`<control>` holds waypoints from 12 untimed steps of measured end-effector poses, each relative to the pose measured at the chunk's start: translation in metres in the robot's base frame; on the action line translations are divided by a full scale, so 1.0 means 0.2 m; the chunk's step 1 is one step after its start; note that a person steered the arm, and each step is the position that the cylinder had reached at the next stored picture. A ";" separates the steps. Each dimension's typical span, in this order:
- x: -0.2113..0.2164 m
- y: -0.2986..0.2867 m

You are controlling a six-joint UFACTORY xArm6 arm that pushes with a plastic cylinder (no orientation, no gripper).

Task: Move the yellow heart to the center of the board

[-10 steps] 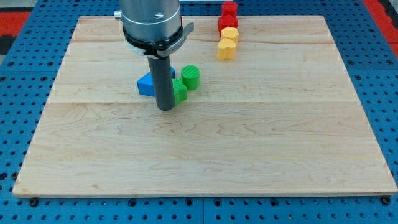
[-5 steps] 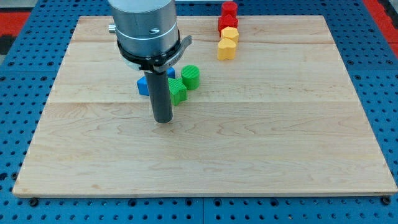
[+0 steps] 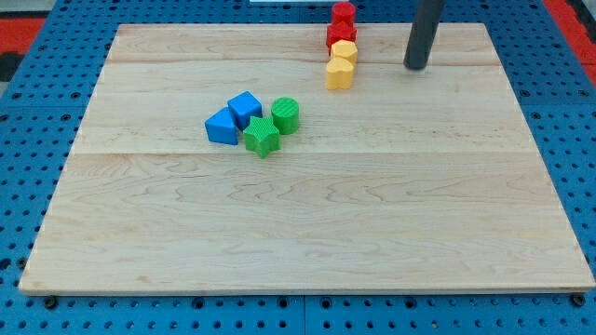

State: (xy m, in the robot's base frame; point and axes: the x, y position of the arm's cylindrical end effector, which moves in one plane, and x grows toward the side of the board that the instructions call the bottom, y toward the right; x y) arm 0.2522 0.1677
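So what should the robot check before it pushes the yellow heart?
1. Tip seen: ok. My tip is near the view's top, right of the yellow blocks.
2. Tip apart from the heart: ok, bare wood lies between them.
3. Which is the heart: cannot tell for sure; probably the lower yellow block, touching another yellow block.
4. Path to the center: ok, no blocks in between.
5. Neighbours: not ok. Red blocks sit just above, so pushing may drag them.
6. Green star group: ok, left of center.

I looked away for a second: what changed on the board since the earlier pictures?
My tip jumped from beside the green star to the view's upper right, right of the yellow heart. No block visibly moved.
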 end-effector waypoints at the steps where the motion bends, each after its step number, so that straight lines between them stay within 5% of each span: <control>1: -0.29 -0.01; 5: -0.18 0.00; 7: 0.00 -0.30; 11: 0.31 -0.31; 12: 0.24 -0.15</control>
State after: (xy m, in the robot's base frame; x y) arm 0.2994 0.1378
